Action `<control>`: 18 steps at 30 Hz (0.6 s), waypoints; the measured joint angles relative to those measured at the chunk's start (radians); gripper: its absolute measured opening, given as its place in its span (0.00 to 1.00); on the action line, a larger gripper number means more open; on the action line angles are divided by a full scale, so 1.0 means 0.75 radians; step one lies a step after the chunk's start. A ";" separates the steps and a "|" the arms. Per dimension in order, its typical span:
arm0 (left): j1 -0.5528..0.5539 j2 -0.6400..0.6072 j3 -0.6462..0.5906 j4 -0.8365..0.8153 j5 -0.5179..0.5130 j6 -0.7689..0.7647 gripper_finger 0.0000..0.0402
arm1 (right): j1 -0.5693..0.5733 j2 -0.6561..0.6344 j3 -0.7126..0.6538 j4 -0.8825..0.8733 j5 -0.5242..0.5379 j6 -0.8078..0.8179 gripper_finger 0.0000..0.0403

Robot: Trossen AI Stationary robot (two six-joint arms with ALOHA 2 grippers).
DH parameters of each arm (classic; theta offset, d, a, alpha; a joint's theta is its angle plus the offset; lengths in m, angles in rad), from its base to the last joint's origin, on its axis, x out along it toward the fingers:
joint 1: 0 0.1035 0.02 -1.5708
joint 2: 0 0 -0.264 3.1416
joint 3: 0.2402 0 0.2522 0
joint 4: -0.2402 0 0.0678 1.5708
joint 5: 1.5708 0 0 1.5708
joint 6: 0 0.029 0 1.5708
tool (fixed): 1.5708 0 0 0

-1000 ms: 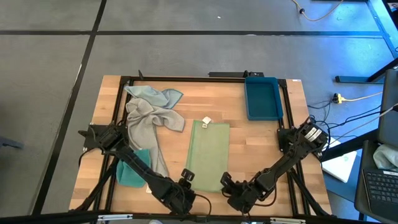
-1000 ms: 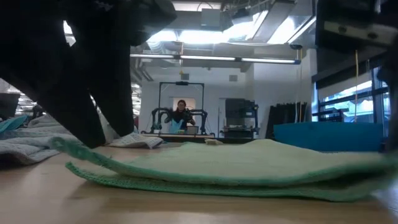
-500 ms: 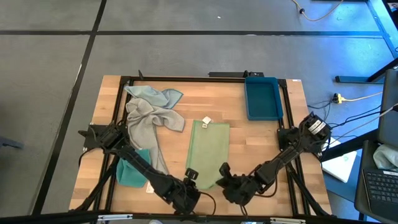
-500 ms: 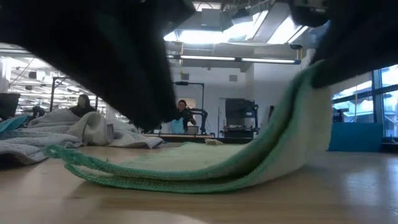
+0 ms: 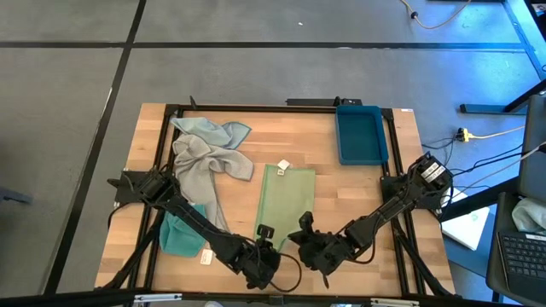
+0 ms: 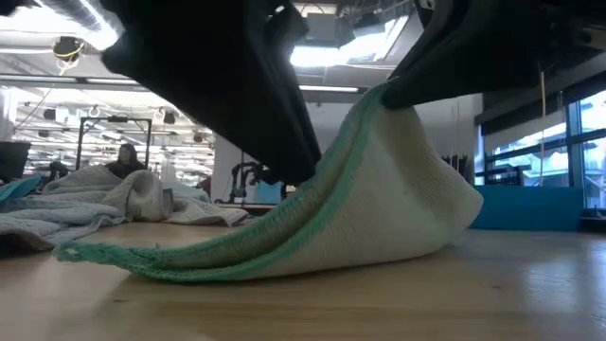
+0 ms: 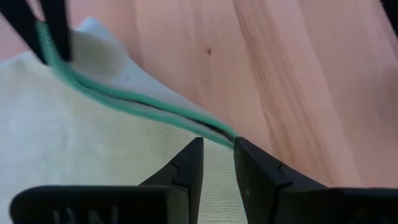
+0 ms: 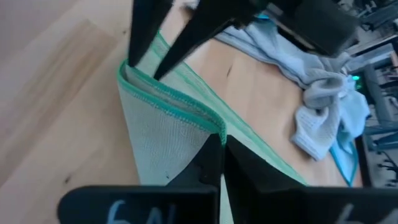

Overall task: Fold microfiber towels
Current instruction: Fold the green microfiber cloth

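- Wooden table (image 5: 324,183) with a black frame fills the high view, grey floor around it, and both dark arms reach in to its near edge
- Left gripper (image 5: 265,234) is part open at the near edge of the pale green towel (image 5: 287,194); in the left wrist view its fingers (image 7: 186,171) stand apart just short of the green-stitched hem
- Right gripper (image 5: 304,225) is clenched on the near right corner of the same cloth; in the right wrist view its fingertips (image 8: 211,155) meet on the raised hem
- Low view shows the green towel's near edge lifted off the wood and curling over itself, the far part lying flat
- Its white tag (image 5: 283,165) sits at the far end
- Left of it lies a crumpled light grey towel (image 5: 200,166), touching a pale blue towel (image 5: 213,130) behind it
- Teal towel (image 5: 181,234) lies near the left arm
- Blue tray (image 5: 360,135) sits at the far right, well apart from the cloths
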 joint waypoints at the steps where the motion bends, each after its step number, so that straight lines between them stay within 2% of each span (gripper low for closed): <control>1: 0.001 -0.001 -0.007 0.000 0.012 -0.012 0.21 | 0.000 0.000 0.000 -0.001 0.015 0.000 0.03; 9: 0.006 -0.001 -0.093 0.132 0.105 -0.147 0.21 | -0.013 0.000 0.000 -0.003 0.059 0.006 0.03; 18: 0.006 0.000 -0.133 0.161 0.109 -0.217 0.21 | -0.025 0.000 0.000 -0.004 0.060 0.000 0.03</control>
